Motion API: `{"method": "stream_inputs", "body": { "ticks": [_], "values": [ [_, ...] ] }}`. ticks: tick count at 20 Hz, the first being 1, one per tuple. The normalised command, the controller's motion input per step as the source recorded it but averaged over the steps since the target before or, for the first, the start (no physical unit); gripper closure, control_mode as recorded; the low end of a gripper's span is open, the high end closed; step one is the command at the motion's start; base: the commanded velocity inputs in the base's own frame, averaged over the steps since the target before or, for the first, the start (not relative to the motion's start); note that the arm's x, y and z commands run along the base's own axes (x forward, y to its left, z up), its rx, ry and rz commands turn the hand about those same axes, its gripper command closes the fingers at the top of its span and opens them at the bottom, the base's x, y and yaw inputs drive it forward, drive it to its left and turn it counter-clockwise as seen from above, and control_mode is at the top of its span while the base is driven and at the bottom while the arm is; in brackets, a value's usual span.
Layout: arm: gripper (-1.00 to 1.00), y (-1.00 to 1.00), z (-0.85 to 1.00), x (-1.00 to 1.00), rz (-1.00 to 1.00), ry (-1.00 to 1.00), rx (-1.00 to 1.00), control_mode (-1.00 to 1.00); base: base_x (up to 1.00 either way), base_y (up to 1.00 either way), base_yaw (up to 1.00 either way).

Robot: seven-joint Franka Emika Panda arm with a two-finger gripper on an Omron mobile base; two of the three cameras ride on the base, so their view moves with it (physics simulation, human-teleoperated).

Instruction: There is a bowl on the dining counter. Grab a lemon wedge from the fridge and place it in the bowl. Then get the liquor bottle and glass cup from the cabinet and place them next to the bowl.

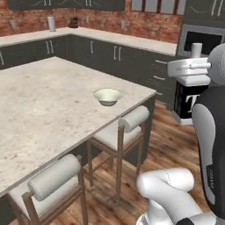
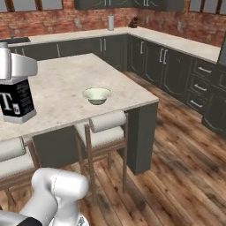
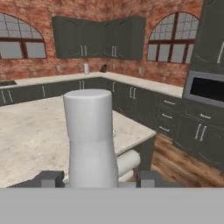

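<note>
Gripping the liquor bottle (image 3: 89, 140) by its neck, the gripper (image 3: 95, 178) has its 2 dark fingers (image 3: 48, 178) pressed on both sides of the pale neck, seen close in the hand view. From the left base view the bottle (image 1: 185, 99) hangs upright in the air under the white hand, with its black label and white letter facing the camera, above the wooden floor and well apart from the corner of the dining counter (image 1: 44, 110). Below the counter edge stand 2 padded stools (image 1: 121, 132). On the speckled top, near that corner, sits the bowl (image 1: 107, 96); I cannot tell if something is inside it. Farther back, the wall counter (image 2: 176, 42) runs along the brick wall, with a grey canister (image 2: 111, 22) on it.
</note>
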Motion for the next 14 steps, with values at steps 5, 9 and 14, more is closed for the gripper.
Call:
{"method": "stream_inputs", "body": {
  "ticks": [5,9,14],
  "values": [
    [1.00,0.00,0.00,0.00,0.00,0.00,0.00,1.00,0.58,-0.75,0.47],
    [1.00,0.00,0.00,0.00,0.00,0.00,0.00,1.00,0.58,-0.71,0.49],
    [1.00,0.00,0.00,0.00,0.00,0.00,0.00,1.00,0.61,-0.72,0.48]
  ]
}}
